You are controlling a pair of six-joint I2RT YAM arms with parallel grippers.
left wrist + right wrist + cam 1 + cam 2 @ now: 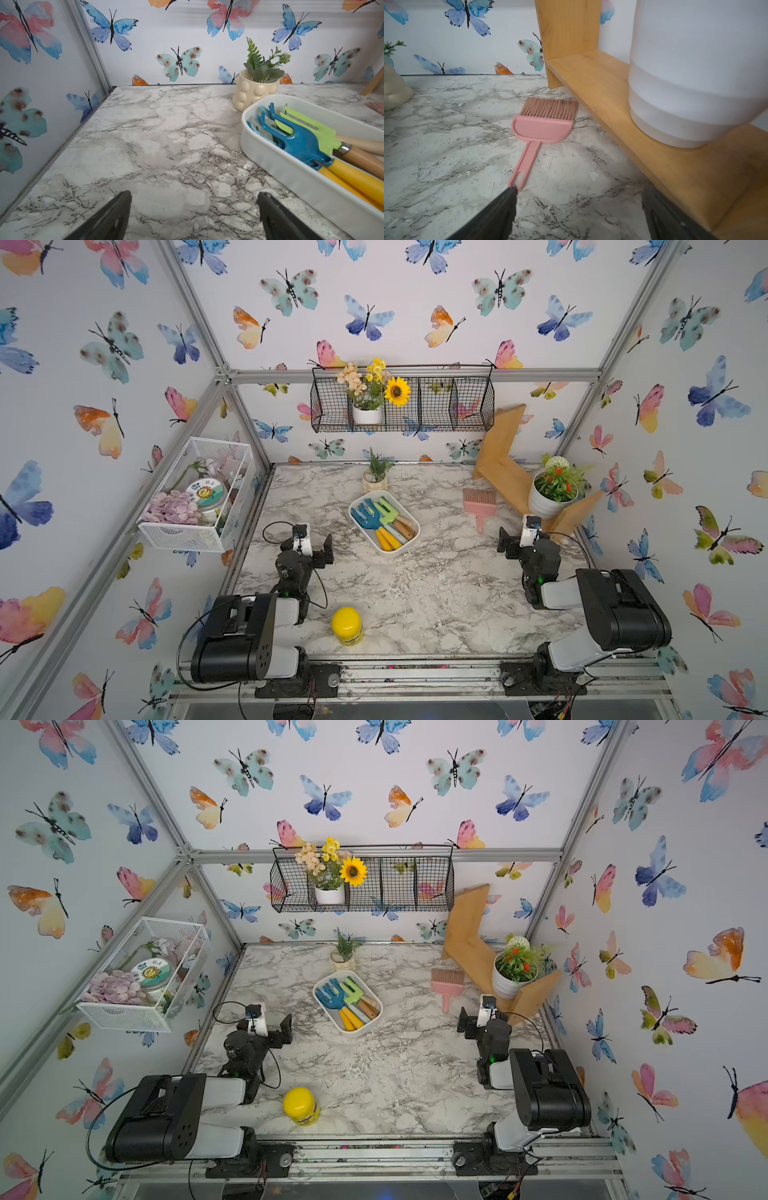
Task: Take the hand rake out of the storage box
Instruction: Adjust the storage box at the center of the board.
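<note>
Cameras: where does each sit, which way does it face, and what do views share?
Top views: high at the front, looking down on table, box and both arms.
Left wrist: low, facing the back wall and box; open left gripper shows.
Right wrist: low, facing brush and shelf; open right gripper shows.
Shared: both wrist views catch the cream pot.

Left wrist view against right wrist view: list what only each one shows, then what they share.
Only the left wrist view: the storage box, holding the blue hand rake and green tools, and the open left gripper.

Only the right wrist view: the big white pot standing on the wooden shelf, the whole pink brush, and the open right gripper.

Both: the marble table, the cream plant pot and the butterfly wall. The left wrist view also catches slivers of shelf and brush.
</note>
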